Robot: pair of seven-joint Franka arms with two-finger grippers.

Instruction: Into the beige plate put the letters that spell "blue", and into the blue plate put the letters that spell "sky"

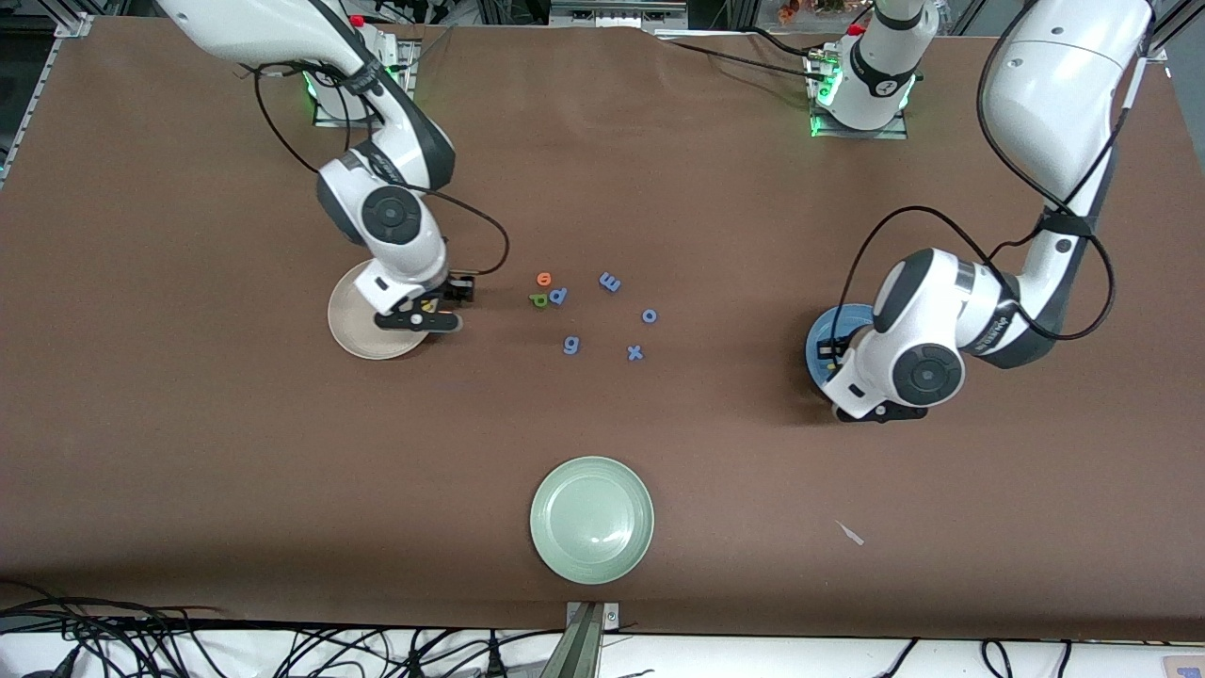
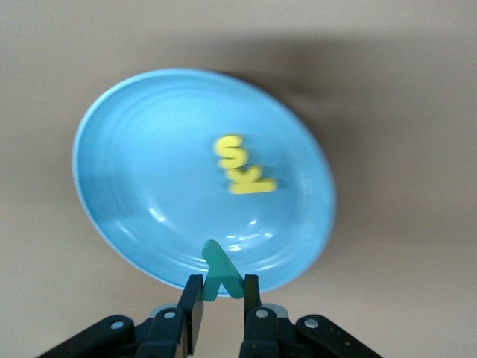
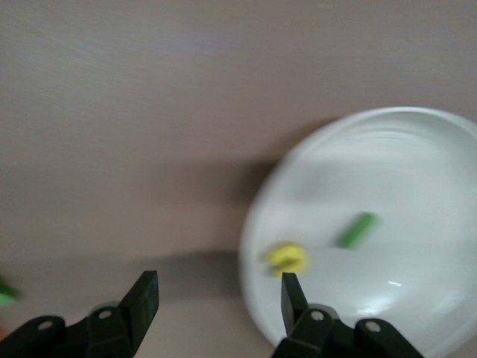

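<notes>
The blue plate (image 2: 149, 171) holds a yellow "s" (image 2: 229, 151) and a yellow "k" (image 2: 252, 181). My left gripper (image 2: 222, 287) hangs over that plate's rim, shut on the teal "y" (image 2: 221, 268). In the front view the left gripper (image 1: 875, 411) covers much of the blue plate (image 1: 817, 344). The beige plate (image 3: 417, 186) holds a green "l" (image 3: 356, 230) and a yellow "u" (image 3: 287, 258). My right gripper (image 3: 220, 287) is open and empty over that plate's edge (image 1: 350, 331), on the side toward the loose letters. The orange "e" (image 1: 543, 279) and green "b" (image 1: 538, 299) lie on the table.
Blue letters lie mid-table: "p" (image 1: 558, 296) touching the "b", "m" (image 1: 610, 281), "o" (image 1: 650, 315), "g" (image 1: 571, 346), "x" (image 1: 635, 353). A pale green plate (image 1: 591, 518) sits nearer the front camera. A small white scrap (image 1: 850, 533) lies beside it, toward the left arm's end.
</notes>
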